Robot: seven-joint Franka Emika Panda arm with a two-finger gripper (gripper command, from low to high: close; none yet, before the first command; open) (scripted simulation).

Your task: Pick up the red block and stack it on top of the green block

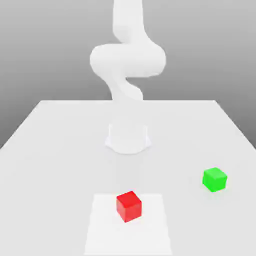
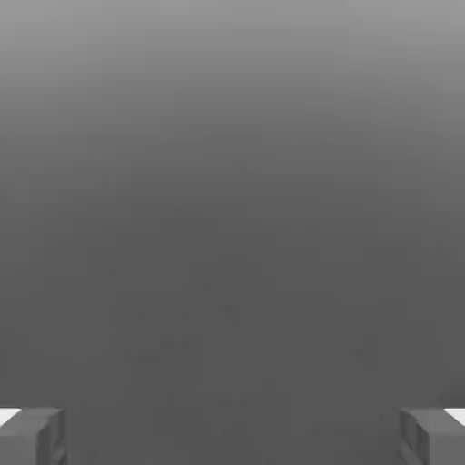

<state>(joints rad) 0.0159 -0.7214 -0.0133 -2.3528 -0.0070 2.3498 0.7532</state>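
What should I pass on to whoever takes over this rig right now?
Hand: open, nothing between the fingers.
Small red cube block: on the white table, on a lighter square patch, nearest the exterior view's camera.
Small green cube block: on the table, apart from the red one, toward the exterior view's right.
Done: nothing yet; both blocks untouched.
Left: grasp the red block, lift it, set it on the green block.

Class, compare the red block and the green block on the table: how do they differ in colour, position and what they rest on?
The red block is red; the green block is green. In the exterior view, the red block lies nearer the camera and near the middle, while the green block sits farther back, toward that view's right. The red block rests on a paler square patch of the table; the green block rests on plain tabletop. Both are similar-sized cubes, apart and unheld.
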